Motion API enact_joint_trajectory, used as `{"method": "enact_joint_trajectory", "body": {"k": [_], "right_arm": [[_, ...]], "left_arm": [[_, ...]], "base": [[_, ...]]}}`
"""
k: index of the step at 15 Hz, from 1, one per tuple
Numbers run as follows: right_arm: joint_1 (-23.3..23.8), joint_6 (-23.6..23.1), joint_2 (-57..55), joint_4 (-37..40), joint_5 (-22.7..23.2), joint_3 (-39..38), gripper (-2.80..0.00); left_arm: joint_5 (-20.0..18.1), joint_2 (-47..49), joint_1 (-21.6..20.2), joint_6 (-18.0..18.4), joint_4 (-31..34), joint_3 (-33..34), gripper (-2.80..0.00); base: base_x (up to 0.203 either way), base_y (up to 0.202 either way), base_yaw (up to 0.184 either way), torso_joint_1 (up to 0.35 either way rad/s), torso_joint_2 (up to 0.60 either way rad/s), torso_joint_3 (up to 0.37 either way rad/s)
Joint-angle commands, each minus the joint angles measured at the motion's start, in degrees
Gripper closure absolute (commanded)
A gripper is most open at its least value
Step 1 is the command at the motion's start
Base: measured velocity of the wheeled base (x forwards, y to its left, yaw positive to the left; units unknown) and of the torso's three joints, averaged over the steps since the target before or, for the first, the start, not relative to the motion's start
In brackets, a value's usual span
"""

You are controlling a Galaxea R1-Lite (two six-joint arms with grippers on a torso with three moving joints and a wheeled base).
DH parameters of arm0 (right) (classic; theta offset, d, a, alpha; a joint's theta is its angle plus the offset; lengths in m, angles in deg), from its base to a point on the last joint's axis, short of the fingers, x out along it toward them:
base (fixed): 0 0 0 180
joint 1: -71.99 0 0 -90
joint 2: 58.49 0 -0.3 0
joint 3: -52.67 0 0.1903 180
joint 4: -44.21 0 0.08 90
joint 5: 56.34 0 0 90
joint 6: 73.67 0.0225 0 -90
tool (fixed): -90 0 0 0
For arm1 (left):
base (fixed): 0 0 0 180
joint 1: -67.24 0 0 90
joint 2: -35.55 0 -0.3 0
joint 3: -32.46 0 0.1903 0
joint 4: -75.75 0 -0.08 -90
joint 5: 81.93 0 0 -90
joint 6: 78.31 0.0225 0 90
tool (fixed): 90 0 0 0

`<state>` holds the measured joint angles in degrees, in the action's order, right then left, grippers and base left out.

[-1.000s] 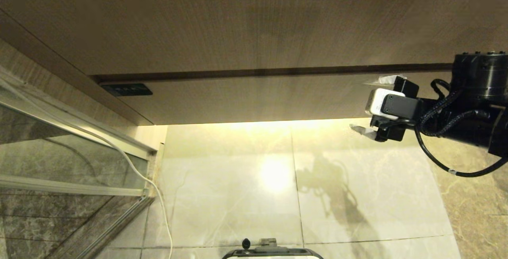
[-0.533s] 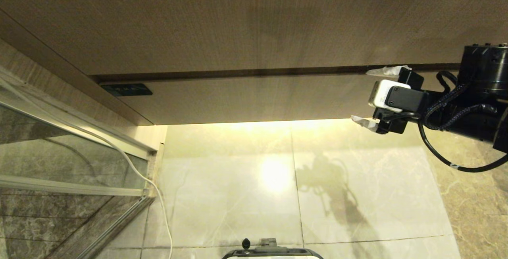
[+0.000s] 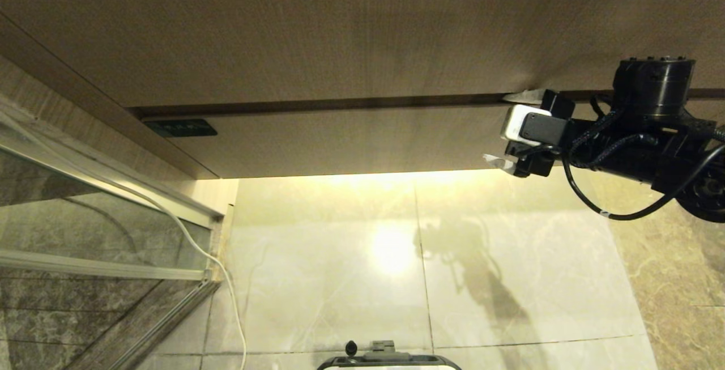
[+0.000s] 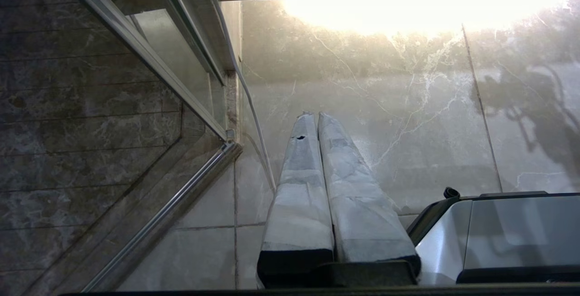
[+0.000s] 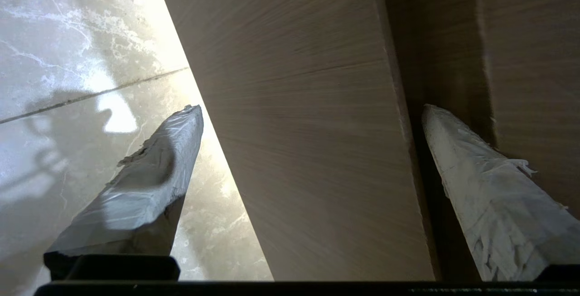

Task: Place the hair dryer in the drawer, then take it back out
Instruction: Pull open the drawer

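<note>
Pale marble floor tiles (image 3: 351, 279) reflect a bright patch of warm light (image 3: 391, 251). A glass partition with a metal frame (image 3: 102, 271) stands on the left. A thin white cable (image 3: 226, 285) runs down beside it.

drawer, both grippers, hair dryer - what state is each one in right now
drawer: shut, front flush under the counter.
right gripper: open, one finger at the dark gap along the drawer front's top edge, the other at its lower edge, front panel between them.
left gripper: shut, empty, pointing at the floor tiles.
hair dryer: not visible in any view.
</note>
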<state>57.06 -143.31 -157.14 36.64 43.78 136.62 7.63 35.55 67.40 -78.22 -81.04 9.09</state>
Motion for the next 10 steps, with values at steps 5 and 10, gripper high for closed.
{"method": "enact_joint_trajectory", "body": {"k": [5, 10], "right_arm": [[0.68, 0.50, -3.99, 7.32, -3.98, 1.53, -2.80], [1.92, 15.07, -1.81, 27.41, -20.82, 1.61, -2.80]], "left_arm": [[0.00, 0.00, -0.07, 0.00, -0.02, 0.09, 0.00], [0.00, 0.00, -0.07, 0.00, -0.02, 0.01, 0.00]], "base": [[0.000, 0.000, 0.000, 0.000, 0.00, 0.000], [0.000, 0.000, 0.000, 0.000, 0.00, 0.000]]}}
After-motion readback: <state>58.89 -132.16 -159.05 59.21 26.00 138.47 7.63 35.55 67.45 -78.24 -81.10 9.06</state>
